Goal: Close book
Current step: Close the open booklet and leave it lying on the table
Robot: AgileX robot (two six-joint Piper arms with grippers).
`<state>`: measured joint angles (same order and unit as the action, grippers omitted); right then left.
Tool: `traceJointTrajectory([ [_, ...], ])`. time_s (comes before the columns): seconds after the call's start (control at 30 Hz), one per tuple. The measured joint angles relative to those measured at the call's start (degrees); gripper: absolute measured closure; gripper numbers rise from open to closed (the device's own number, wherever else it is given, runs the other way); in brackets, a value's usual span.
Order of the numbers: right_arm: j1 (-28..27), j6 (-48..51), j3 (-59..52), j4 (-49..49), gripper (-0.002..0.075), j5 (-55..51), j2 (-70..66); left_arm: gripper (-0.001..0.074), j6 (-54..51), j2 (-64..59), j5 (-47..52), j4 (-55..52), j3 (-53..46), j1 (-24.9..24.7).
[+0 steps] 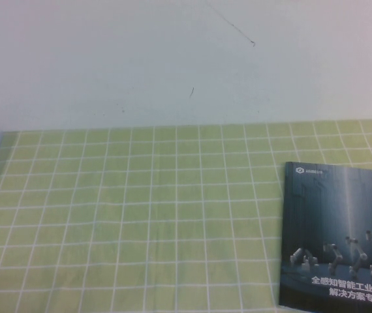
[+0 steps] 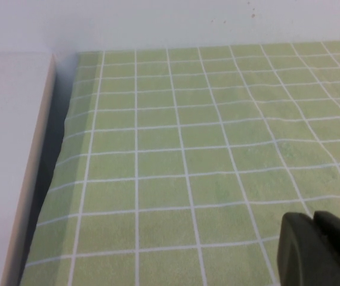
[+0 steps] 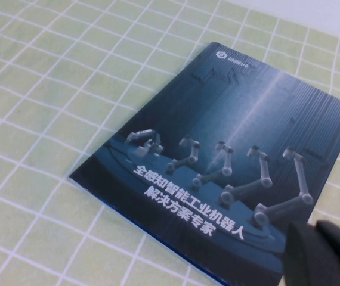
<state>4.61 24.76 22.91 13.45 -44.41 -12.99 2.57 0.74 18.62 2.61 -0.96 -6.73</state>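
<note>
A dark blue book (image 1: 339, 238) lies flat and closed, cover up, at the table's near right corner; the cover shows robot arms and white Chinese text. The right wrist view shows the same book (image 3: 223, 161) from close above. My right gripper (image 3: 316, 229) hovers over the book's near edge with its black fingers pressed together and nothing between them. My left gripper (image 2: 313, 217) hangs above bare green cloth on the left side, fingers together and empty. Neither arm shows in the high view.
A green cloth with a white grid (image 1: 140, 215) covers the table. A white wall (image 1: 173, 59) rises behind it. A pale board (image 2: 15, 161) stands along the cloth's left edge, with a dark gap beside it.
</note>
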Motion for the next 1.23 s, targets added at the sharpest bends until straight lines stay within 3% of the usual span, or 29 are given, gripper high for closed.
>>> traceJointTrajectory([
  [0.93, 0.0, 0.0, -0.28, 0.05, 0.0729, 0.82, 1.02, 0.0739, -2.89, 0.0, 0.1, -0.12, 0.0, 0.0],
  [1.23, -0.43, -5.21, -11.55, -10.21, 0.0729, 19.98, 7.06, 0.0739, -2.89, 0.0, 0.2, -0.12, 0.0, 0.0],
])
